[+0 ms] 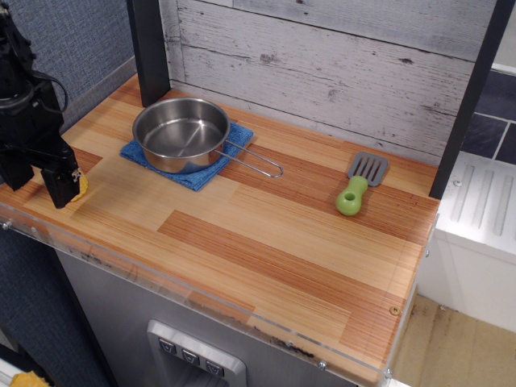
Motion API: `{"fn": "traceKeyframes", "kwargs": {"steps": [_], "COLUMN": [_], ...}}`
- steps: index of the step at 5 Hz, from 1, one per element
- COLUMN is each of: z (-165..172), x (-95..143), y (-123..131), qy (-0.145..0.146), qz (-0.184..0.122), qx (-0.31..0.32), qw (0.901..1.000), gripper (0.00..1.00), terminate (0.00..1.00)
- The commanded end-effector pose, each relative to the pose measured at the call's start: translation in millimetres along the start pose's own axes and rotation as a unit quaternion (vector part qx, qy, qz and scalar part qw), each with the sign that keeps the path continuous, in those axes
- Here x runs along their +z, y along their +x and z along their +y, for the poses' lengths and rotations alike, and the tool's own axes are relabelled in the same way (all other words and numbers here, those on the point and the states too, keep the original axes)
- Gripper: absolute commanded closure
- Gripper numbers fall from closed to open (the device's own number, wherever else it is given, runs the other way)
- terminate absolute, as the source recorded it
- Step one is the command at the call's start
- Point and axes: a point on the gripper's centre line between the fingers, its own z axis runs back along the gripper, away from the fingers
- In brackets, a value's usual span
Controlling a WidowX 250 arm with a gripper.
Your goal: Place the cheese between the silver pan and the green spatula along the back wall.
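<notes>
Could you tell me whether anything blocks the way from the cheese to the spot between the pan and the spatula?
Along the countertop, nothing visible does. The cheese sits at the left front edge, mostly hidden by the gripper; the silver pan and its wire handle stay behind that path, and the green spatula lies beyond it.

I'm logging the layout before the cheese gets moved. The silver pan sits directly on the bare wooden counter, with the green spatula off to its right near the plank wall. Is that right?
Not quite. The silver pan sits on a blue cloth, not directly on the wooden counter; observation.image shows the cloth's corners sticking out beneath it. The green spatula does lie off to its right near the plank wall.
</notes>
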Motion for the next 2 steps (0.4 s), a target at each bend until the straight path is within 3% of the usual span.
{"fn": "traceKeyframes", "kwargs": {"steps": [1,2], "z": [1.9,-1.7], "x": [7.0,4.9], "y": [24.1,30.1], "qy": [0.001,-0.005], "qz": [-0.045,-0.048], "qx": [0.029,0.036], "qw": [0.9985,0.9982], "gripper": [0.0,0.0], "terminate": [0.0,0.0]}}
